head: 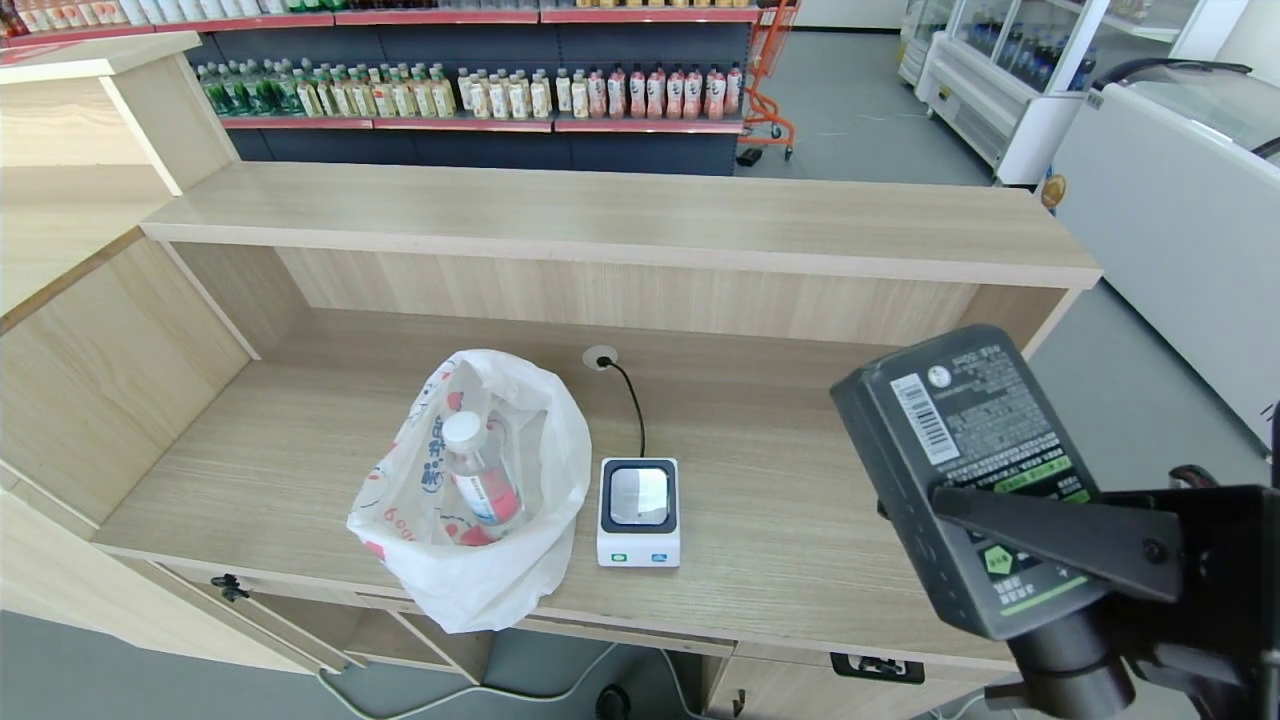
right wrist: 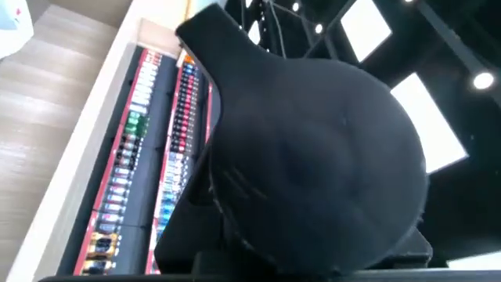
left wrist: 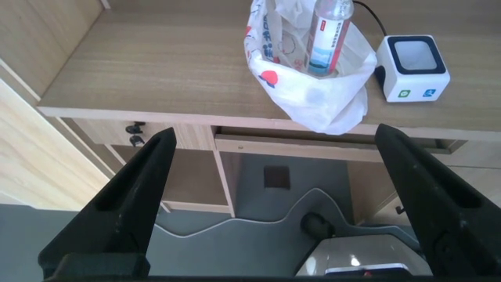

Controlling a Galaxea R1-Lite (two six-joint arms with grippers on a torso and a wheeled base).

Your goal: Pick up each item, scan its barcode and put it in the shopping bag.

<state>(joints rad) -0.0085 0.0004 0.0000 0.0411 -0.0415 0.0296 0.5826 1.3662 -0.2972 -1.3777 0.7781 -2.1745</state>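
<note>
Currently your R gripper [head: 1060, 540] is clamped on the dark grey flat container [head: 950, 450] w/ barcode label, held up right of the white box scanner [head: 638, 510], its middle partly hidden behind the finger. L gripper [left wrist: 274, 207] hangs spread wide before the light wooden counter [left wrist: 156, 70]; the white plastic bag [left wrist: 313, 94] half-hides a clear bottle [left wrist: 327, 35]

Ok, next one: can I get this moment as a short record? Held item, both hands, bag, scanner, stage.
held item: dark pack, lifted off the counter, barcode label turned up toward the head camera
right hand: shut on the dark pack, on the scanner's right
left hand: open, nothing in it, low in front of the counter edge
shopping bag: white, mouth open, on the counter just left of the scanner
in bag: one clear bottle with a white cap
scanner: white, window facing up, cable attached
stage: pack not yet in the bag
</note>
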